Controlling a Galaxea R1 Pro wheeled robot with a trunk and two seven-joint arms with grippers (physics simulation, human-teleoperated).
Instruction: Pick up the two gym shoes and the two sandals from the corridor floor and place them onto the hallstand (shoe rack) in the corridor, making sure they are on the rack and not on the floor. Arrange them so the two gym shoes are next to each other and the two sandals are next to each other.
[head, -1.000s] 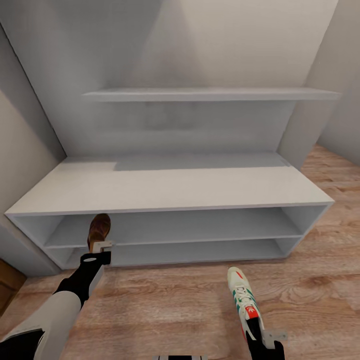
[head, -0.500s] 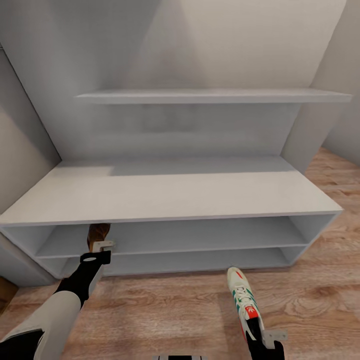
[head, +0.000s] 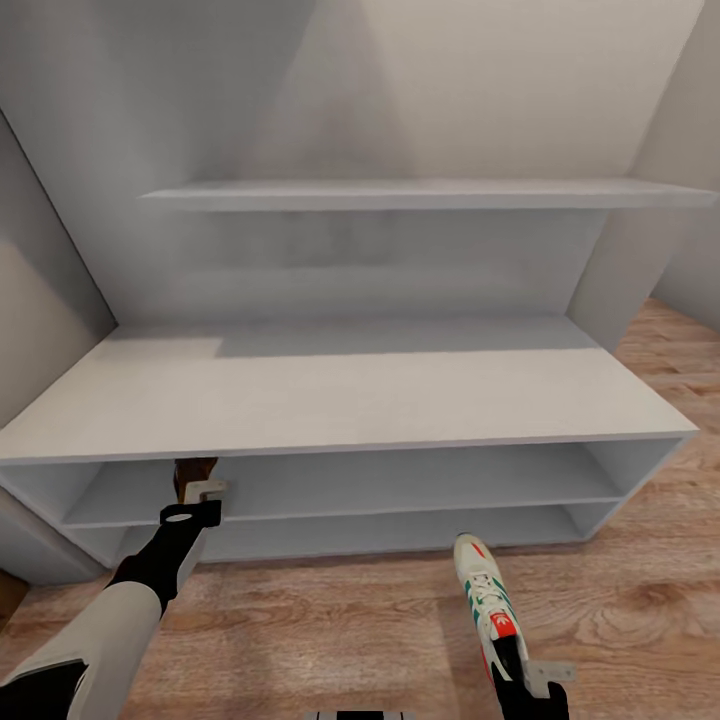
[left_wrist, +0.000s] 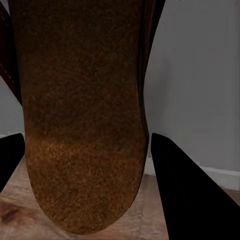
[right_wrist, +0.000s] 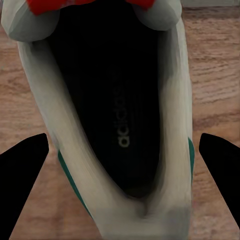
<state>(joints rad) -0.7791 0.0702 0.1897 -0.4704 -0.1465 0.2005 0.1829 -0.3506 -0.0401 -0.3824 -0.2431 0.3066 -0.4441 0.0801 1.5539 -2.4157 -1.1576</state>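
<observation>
Sandal (head: 194, 472): held by the left tool (head: 204, 492), which is pinched on it; its toe is tucked just under the front edge of the hallstand (head: 350, 400), at the left end of the upper bay.
Gym shoe (head: 487, 600): gripped at the heel by the right tool (head: 535, 682), carried above the corridor floor (head: 330, 630), short of the hallstand's front.
Step in hand: the sandal is judged to be going onto the upper shelf; it should be pushed well past the front edge, kept level, and room left beside it for its mate.
Left wrist view: the sandal's (left_wrist: 80, 115) grainy sole is seen between dark fingers (left_wrist: 195, 200).
Right wrist view: the gym shoe's (right_wrist: 115, 125) dark insole and red tongue are shown.
</observation>
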